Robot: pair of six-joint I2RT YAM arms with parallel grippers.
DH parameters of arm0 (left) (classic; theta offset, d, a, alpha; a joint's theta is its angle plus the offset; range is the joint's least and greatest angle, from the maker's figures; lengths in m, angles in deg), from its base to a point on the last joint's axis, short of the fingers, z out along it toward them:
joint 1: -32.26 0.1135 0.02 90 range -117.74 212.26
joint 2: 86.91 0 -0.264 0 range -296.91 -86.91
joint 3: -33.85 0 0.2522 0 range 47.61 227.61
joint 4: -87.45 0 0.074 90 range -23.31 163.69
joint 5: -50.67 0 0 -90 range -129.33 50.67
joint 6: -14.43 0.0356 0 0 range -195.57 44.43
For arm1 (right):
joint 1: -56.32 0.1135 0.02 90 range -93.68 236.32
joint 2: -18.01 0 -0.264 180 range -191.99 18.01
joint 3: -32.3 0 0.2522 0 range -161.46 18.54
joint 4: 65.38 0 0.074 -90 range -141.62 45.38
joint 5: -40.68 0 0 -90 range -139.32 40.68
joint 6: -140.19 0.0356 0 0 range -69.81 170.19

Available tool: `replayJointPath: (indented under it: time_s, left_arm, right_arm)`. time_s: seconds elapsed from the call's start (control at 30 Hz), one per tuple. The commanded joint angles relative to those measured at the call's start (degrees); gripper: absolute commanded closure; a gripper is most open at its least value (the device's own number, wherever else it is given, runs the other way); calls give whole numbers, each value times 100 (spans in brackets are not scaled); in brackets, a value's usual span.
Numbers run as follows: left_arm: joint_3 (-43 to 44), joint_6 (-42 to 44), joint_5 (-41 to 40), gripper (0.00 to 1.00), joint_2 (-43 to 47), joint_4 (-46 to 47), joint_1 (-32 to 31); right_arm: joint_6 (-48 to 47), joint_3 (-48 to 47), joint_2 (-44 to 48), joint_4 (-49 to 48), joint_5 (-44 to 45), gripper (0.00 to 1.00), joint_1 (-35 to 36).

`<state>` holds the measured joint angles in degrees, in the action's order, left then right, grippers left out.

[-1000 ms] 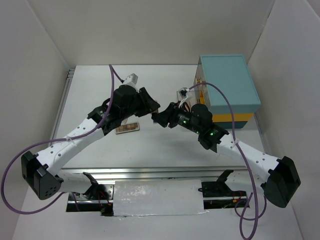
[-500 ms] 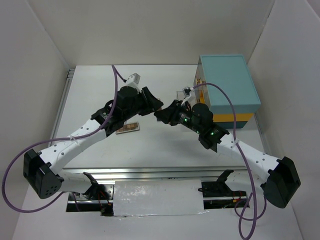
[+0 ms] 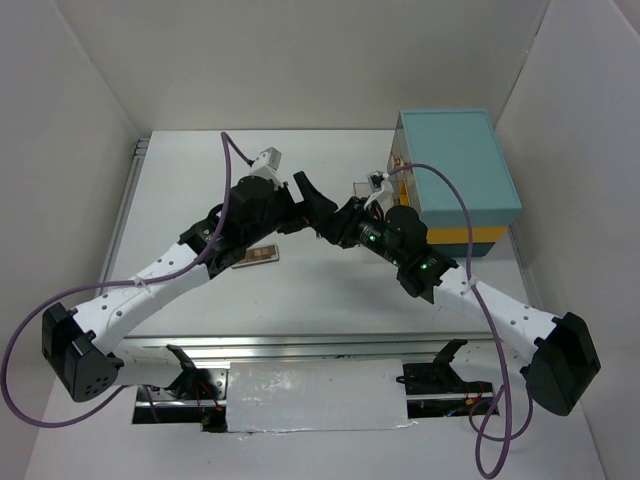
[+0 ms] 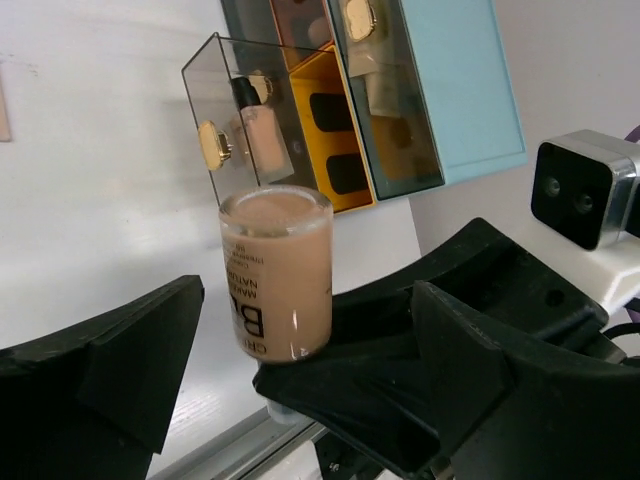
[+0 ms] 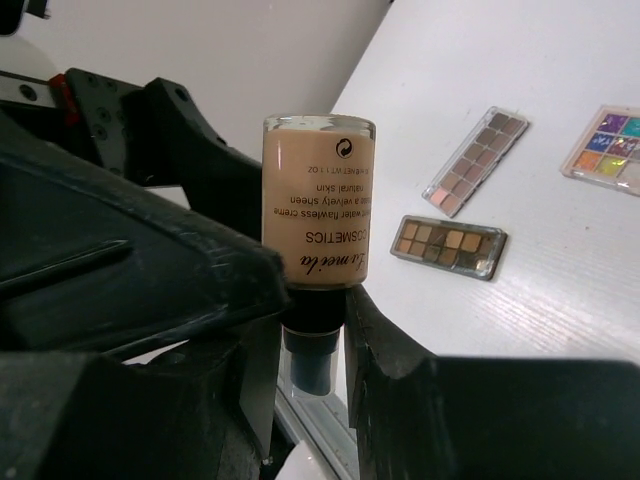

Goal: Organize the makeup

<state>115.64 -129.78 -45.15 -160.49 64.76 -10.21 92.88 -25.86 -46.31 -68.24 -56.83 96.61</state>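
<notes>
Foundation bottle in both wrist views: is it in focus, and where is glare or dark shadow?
Left wrist view: the foundation bottle is sharp, with a thin bright reflection down its glass edge; the white table behind is washed out. Right wrist view: its label reads clearly; the black fingers at its cap lose detail in shadow.

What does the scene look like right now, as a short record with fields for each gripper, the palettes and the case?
right gripper: shut on the foundation bottle at its black cap
left gripper: open, a finger on each side of the bottle
eyeshadow palettes: three, flat on the table
teal case: one clear drawer pulled out
</notes>
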Motion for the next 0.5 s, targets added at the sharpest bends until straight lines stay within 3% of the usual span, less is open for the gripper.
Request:
replayJointPath:
  time_s: [0.0,0.17,0.33,0.47]
  left_arm:
    - [87,78,82,1,186,40,-59]
    - [324,43,-401,1,204,-205,-41]
    - [1185,-141,-1841,1,143,-1319,12]
    - [1862,-186,-2878,1,19,-2410,56]
  right_arm:
    - [-314,19,147,-518,188,100,-39]
    - [-516,-16,218,-307,399,100,-48]
    - [-1008,-313,130,386,1038,100,-91]
    - [-1789,-946,-246,1683,1743,100,-564]
